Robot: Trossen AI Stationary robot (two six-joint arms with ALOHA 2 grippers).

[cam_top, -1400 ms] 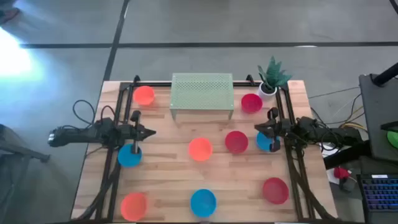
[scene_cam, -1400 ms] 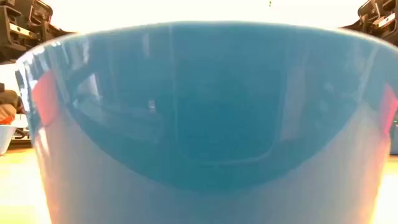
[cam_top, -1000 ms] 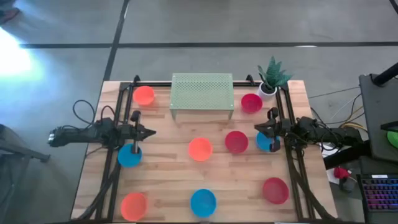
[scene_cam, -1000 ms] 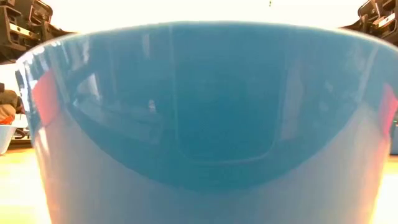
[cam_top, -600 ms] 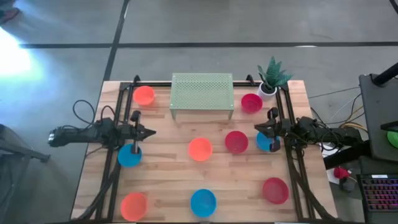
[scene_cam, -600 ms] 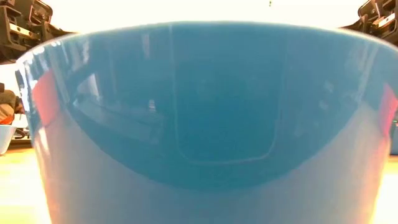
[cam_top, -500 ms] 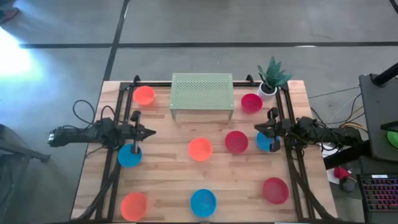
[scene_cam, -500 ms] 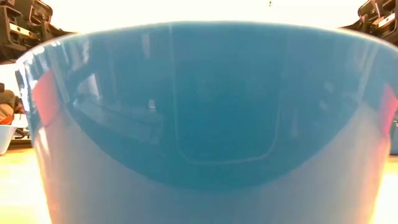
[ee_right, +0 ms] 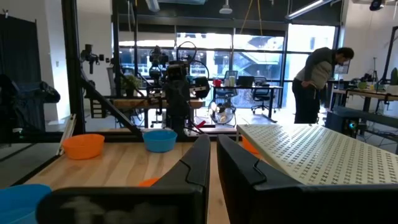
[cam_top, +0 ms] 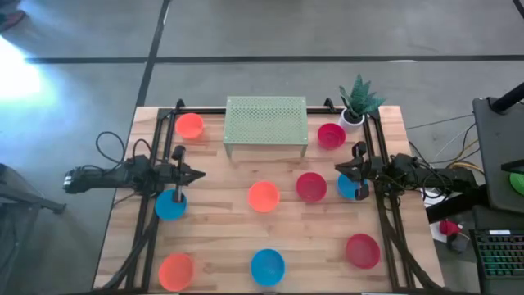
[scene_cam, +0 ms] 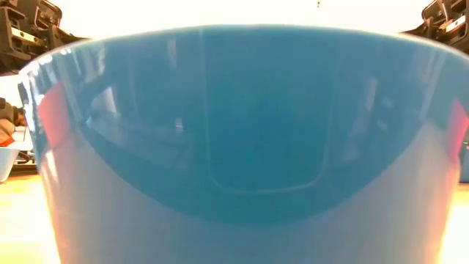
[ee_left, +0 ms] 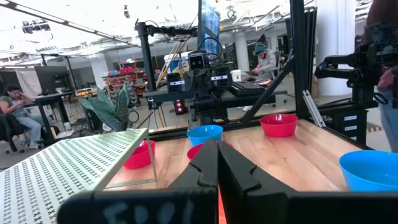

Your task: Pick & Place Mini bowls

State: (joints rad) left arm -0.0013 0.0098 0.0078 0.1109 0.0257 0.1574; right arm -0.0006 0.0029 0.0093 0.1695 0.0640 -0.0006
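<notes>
Nothing looks started. Nine small round plastic bowls (cam_top: 263,196), orange, red and blue, sit scattered, empty and apart on the wooden table (cam_top: 221,238); none is stacked or gathered. The pale green perforated metal box (cam_top: 266,123) at the far edge holds nothing I can see. The left hand (cam_top: 199,174) hovers pinched shut and empty. The right hand (cam_top: 340,170), nearly closed, grips nothing, beside a blue bowl (cam_top: 350,187).

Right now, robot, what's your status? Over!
Left gripper shut, empty, at the table's left side. Right gripper nearly shut, empty, at the right side. Mini bowls scattered on the table, none held. Green perforated stand at back.
</notes>
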